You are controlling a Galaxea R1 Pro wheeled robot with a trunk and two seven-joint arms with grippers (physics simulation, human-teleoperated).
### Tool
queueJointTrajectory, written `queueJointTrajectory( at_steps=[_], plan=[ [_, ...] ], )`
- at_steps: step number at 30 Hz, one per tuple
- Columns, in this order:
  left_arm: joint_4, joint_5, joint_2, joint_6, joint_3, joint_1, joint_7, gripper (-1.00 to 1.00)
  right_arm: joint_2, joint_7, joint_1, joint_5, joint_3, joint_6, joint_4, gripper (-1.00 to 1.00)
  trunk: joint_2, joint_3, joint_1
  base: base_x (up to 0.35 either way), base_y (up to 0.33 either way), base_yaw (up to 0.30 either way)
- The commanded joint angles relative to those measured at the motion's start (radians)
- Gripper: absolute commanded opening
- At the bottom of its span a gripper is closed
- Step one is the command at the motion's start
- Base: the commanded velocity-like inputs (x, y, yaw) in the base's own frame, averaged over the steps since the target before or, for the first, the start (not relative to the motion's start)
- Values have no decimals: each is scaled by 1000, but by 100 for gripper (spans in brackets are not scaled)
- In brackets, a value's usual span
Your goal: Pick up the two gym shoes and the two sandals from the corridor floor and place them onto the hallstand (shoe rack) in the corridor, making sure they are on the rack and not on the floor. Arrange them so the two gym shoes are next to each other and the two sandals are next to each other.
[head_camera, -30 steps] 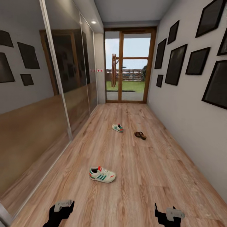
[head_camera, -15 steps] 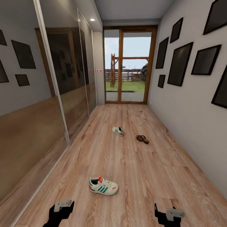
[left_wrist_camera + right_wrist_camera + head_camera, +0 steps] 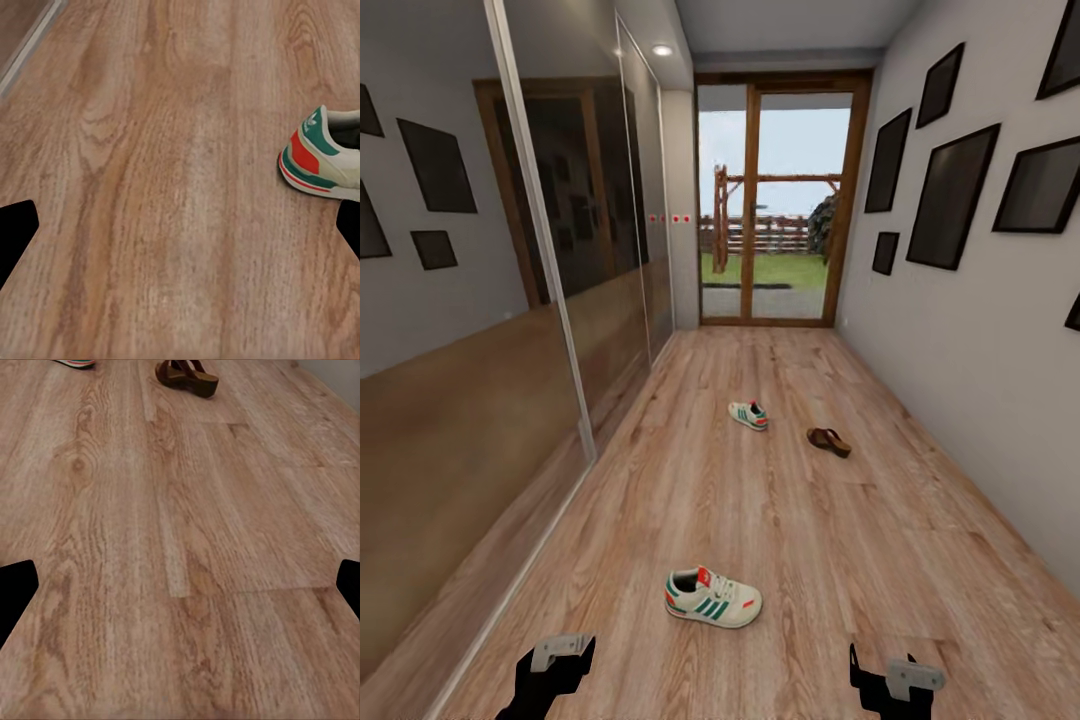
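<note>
Both end effectors hang low over the corridor floor (image 3: pixel 800 520), the left end effector (image 3: pixel 555 665) and the right end effector (image 3: pixel 890 682) each empty; in the wrist views their dark fingertips (image 3: pixel 15 229) sit far apart at the picture edges, so the jaws stand wide open with bare planks between them. Nearest, just ahead of the left end effector and slightly toward the middle of the corridor, lies one gym shoe (image 3: pixel 712 597) on its sole, cream with green stripes and red accents; its heel shows in the left wrist view (image 3: pixel 324 155). Well beyond it, farther down the corridor, the second gym shoe (image 3: pixel 749 414) rests on the floor, and near it, toward the right wall, a dark brown sandal (image 3: pixel 828 441). Mirrored sliding doors (image 3: pixel 510 300) line the left side, dark picture frames (image 3: pixel 952 195) hang on the right wall, and a glazed wooden door (image 3: pixel 780 200) closes the far end.
</note>
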Motion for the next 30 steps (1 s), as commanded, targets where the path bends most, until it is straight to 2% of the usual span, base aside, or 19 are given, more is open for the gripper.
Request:
queueJointTrajectory(
  at_steps=[1, 30],
  plan=[
    [1, -7, 0, -3, 9, -1, -6, 100, -1, -5, -1, -8, 8, -3, 0, 100, 0, -3, 0, 2, 30, 0],
    [-1, -7, 0, -3, 7, -1, -13, 100, -1, -5, -1, -10, 7, -2, -2, 100, 0, -49, 0, 0, 3, 0]
  ],
)
